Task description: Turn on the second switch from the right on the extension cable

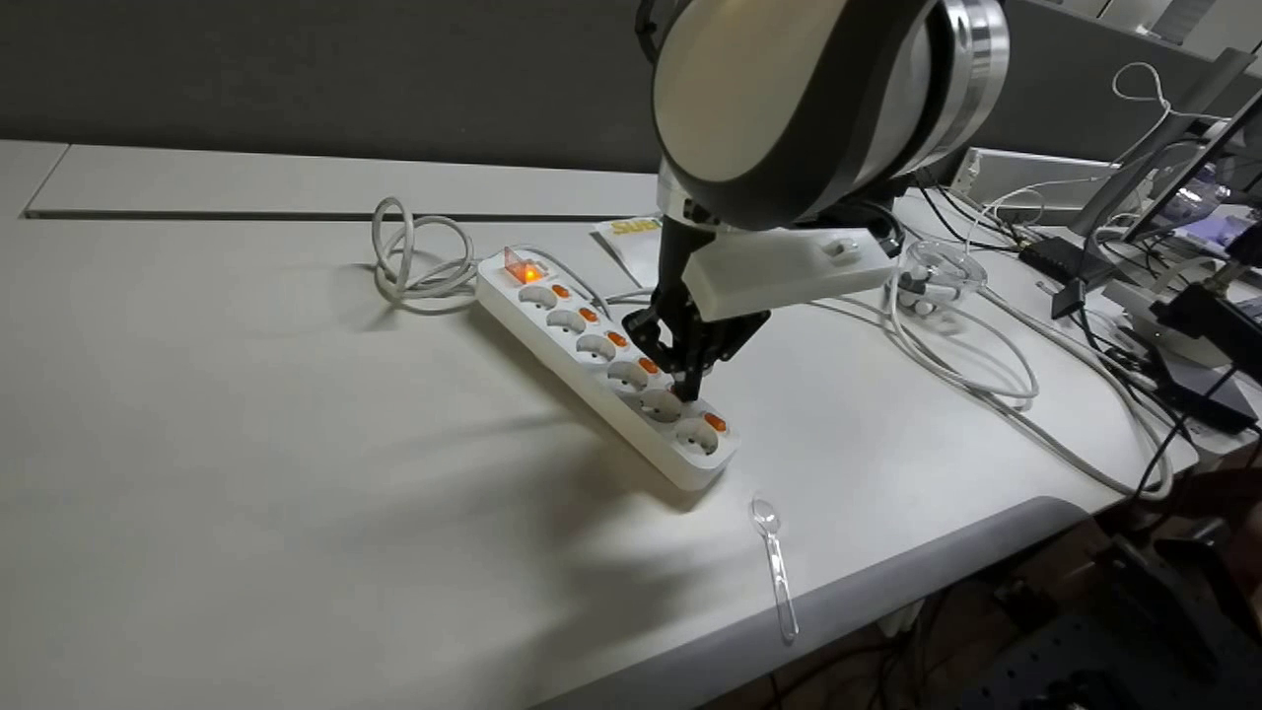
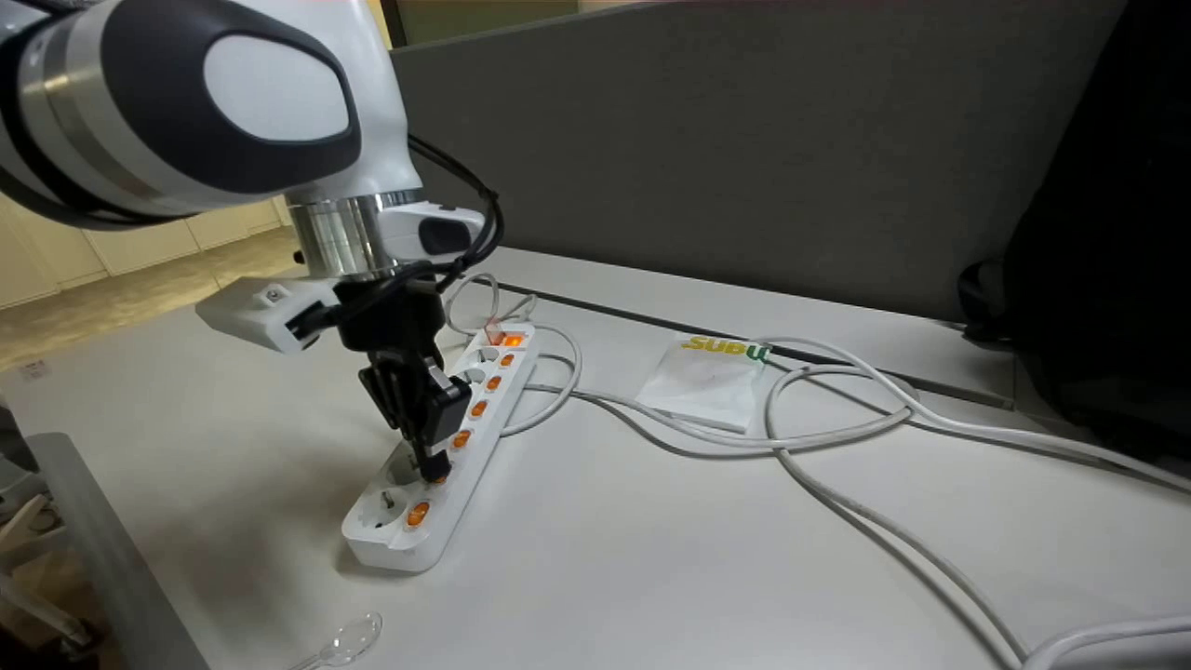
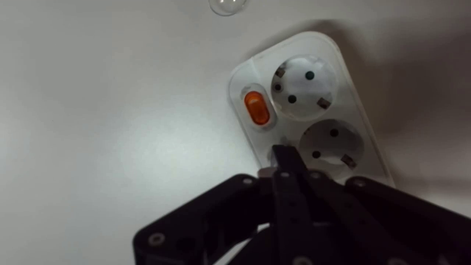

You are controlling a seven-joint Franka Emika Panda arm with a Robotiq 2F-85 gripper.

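The extension cable is a white power strip that lies on the table in both exterior views (image 1: 582, 373) (image 2: 476, 475); its cord-free end shows in the wrist view (image 3: 311, 42). My gripper (image 1: 687, 392) is shut and points down with its tips at the second switch from the right. In an exterior view, a sliver of that orange switch (image 2: 441, 479) shows beside the gripper tips (image 2: 433, 465). In the wrist view, the gripper (image 3: 285, 154) hides this switch. Whether the tips touch or press it, I cannot tell. The last switch (image 3: 257, 108) beside it is uncovered.
A lit orange main switch (image 1: 530, 273) sits at the strip's cord end. A clear plastic spoon (image 1: 777, 567) lies near the cord-free end. A white paper packet (image 2: 707, 381) and loose white cables (image 2: 893, 530) lie beside the strip. A dark partition (image 2: 744, 167) stands behind the table.
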